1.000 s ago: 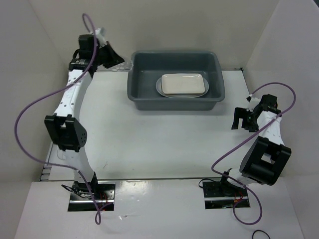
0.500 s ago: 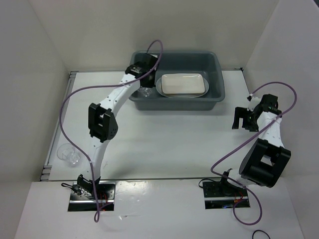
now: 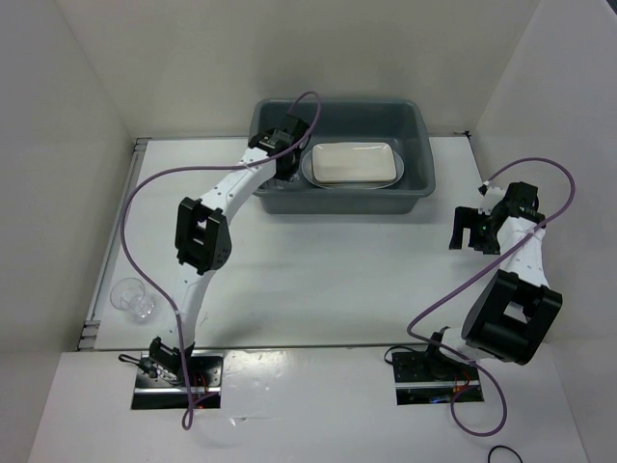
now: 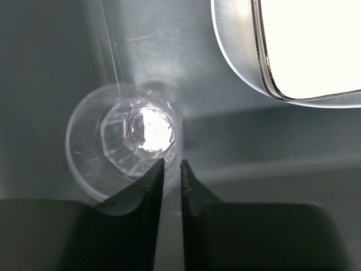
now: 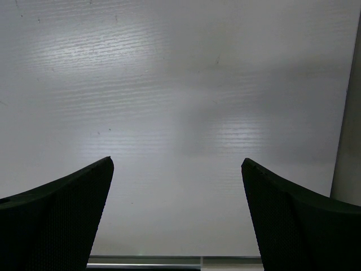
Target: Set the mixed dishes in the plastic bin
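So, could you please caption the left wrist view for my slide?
Left claw releases a glass cup inside the bin, beside the platter.

walls [image 3: 289,48]: white panels (three sides) | table [image 3: 318,280]: white, soft glare

Grey bin [image 3: 416,189], cream plate [image 3: 354,163], clear ribbed cup [image 4: 127,144].

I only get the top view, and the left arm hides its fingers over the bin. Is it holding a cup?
Observer: No, the left fingers are letting go of a clear cup by its rim.
Operator: Over the platter?
Observer: No, beside it; the cup shows against bare bin, apart from the platter.
Operator: And the right fingers?
Observer: Wide open, nothing between them, only table below.
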`<state>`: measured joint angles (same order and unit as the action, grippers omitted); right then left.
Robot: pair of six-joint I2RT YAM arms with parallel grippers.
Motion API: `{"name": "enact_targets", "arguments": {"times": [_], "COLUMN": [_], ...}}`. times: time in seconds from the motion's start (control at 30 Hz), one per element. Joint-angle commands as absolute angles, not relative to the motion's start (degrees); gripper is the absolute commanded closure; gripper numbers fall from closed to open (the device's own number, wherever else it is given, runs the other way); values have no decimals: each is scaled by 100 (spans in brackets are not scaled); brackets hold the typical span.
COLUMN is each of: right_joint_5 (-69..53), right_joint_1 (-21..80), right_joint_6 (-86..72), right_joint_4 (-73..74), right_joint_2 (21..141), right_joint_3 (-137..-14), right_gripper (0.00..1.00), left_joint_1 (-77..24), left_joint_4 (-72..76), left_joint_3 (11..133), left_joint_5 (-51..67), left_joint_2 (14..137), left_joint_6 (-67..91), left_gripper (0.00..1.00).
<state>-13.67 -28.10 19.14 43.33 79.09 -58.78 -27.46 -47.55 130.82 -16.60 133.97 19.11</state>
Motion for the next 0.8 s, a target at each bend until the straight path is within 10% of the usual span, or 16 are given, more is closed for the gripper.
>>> {"name": "enact_targets", "arguments": {"times": [0.0,0.03,0.3,0.43,0.77], "right_joint_5": [-1310,-1310,-1310,-1423,-1617], "right_joint_1": [-2769,-2769,-2769,-2769,-2769], "right_joint_6": [1934,1934,1934,1934,2048], "right_joint_4": [4131,4131,4131,4131,4184], "right_joint_2": [7796,7796,7797,7664,7603], "right_joint_3": [-5906,-5906,-5906,-5906,-5906], "right_gripper": [1,1,1,1,1], "left_joint_1": [-2804,-2856,-3311,-3857,-1804], "left_joint_4": [-4763,-4764,-4870,-4869,-6909], "left_joint_3": [13069,13069,13868,13800,9129], "left_joint_5": [-1714,-1653,-1924,-4051,-3916], "left_joint_2": [13395,13395,12589,11718,8066], "left_joint_6": [1731,1731,1942,1890,6099], "left_gripper": [73,58,23,0,0]}}
